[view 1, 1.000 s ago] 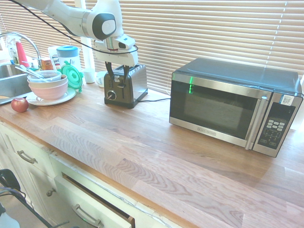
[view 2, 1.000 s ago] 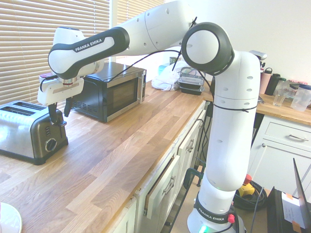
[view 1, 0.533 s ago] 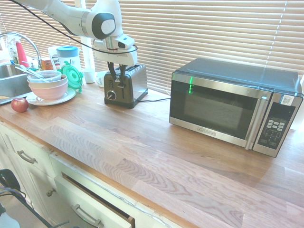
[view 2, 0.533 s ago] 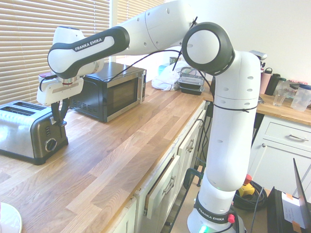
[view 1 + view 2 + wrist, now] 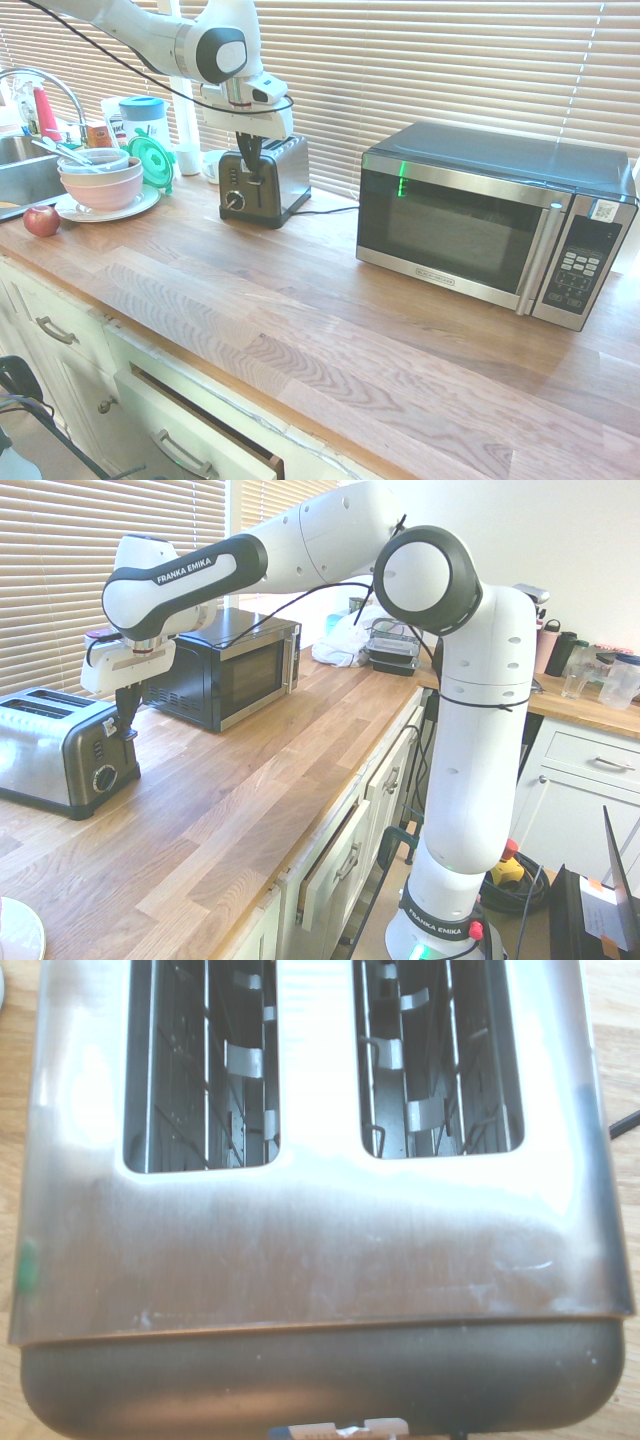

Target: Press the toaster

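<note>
The gripper (image 5: pixel 251 153), fingers pinched shut, hangs over the toaster (image 5: pixel 270 180) at ten o'clock on the counter (image 5: pixel 330 320) (lever seemingly not yet pressed down).

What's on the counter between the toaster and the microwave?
Only the toaster's black cord on bare wood between the toaster and the microwave, seen in the first exterior view.

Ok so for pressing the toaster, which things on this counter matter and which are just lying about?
Part of the job:
toaster
gripper, fingers shut, at the toaster's black end

Just lying about:
microwave
apple
stacked bowls on a plate
sink
</note>
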`<state>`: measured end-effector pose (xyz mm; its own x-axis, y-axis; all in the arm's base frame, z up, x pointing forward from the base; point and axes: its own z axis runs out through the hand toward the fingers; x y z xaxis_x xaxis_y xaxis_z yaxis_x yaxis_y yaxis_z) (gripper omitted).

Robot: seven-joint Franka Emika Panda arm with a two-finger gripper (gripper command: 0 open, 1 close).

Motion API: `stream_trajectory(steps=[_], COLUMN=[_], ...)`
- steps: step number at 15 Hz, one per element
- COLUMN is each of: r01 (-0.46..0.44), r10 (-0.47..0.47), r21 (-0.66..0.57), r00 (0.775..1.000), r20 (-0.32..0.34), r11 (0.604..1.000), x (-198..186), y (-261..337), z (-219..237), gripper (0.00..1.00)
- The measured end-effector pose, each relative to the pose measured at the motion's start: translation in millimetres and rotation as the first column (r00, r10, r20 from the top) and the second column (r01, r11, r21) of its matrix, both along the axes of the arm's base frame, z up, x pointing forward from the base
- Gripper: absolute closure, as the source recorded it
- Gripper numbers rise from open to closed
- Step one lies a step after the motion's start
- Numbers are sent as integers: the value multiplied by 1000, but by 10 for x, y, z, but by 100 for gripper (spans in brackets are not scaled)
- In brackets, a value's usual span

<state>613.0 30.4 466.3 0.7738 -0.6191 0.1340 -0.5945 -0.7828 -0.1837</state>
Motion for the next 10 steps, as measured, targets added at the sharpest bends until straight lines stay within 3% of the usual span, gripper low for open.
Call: stream_trajectory(steps=[10], r01=[0], r10=[1], r21=[9], r00=[999], r20=[-40], r11=[1000], x=[50], y=[-56], z=[-245], gripper=[100])
